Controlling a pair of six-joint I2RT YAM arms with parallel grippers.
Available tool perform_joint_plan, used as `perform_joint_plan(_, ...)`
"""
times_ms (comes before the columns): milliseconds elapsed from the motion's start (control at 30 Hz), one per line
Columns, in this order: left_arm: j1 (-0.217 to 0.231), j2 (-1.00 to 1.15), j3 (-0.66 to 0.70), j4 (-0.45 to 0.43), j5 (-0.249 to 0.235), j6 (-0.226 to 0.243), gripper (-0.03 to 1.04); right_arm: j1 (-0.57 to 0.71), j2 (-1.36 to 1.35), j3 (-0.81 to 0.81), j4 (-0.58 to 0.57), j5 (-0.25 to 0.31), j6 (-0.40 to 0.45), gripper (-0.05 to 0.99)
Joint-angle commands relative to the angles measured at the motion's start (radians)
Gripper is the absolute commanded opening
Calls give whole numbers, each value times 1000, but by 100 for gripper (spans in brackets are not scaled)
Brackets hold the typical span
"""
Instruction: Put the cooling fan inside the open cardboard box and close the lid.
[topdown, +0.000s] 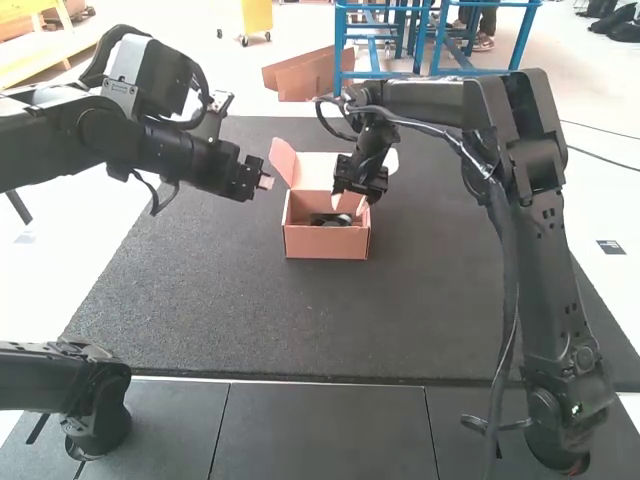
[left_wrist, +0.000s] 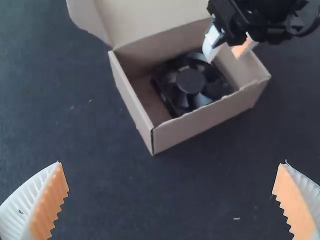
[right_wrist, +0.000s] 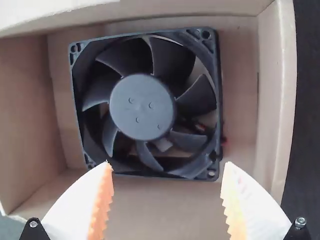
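the cooling fan (right_wrist: 145, 102) is lying in the cardboard box (topdown: 326, 240). the right gripper (right_wrist: 165, 167) and left gripper (left_wrist: 170, 167) are hovering, fingers spread wide, empty.

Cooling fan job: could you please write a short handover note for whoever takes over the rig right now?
The left gripper is open and empty, beside the raised lid.
The right gripper is open and empty, just above the cardboard box.
The cooling fan lies flat inside the box, which sits on the black mat.
Done: fan is in.
Left: fold the lid down and shut it.
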Motion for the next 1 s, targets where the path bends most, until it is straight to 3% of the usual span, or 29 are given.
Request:
perform_joint_plan(0, 18, -12, 25, 20, -17, -30, 97, -7, -33, 24, 0, -39, -11, 52)
perform_joint_plan(200, 87, -5, 23, 48, -36, -56, 97, -15, -148, 22, 20, -137, -27, 63)
perform_joint_plan(300, 135, 9, 28, 53, -44, -68, 97, -26, -219, 21, 20, -136, -76, 67)
perform_joint_plan(500, 222, 35, 31, 53, -45, -84, 97, -33, -328, 19, -54, -58, -261, 79)
perform_joint_plan(600, 247, 49, 31, 54, -47, -91, 97, -35, -374, -12, -55, -53, -289, 82)
perform_joint_plan(733, 259, 60, 36, 59, -47, -94, 97, -35, -470, -111, 19, -26, -341, 83)
perform_joint_plan(867, 259, 74, 48, 65, -47, -94, 97, -30, -581, -263, 132, 40, -361, 83)
perform_joint_plan(967, 259, 91, 60, 73, -54, -96, 97, -35, -659, -367, 200, 45, -361, 83)
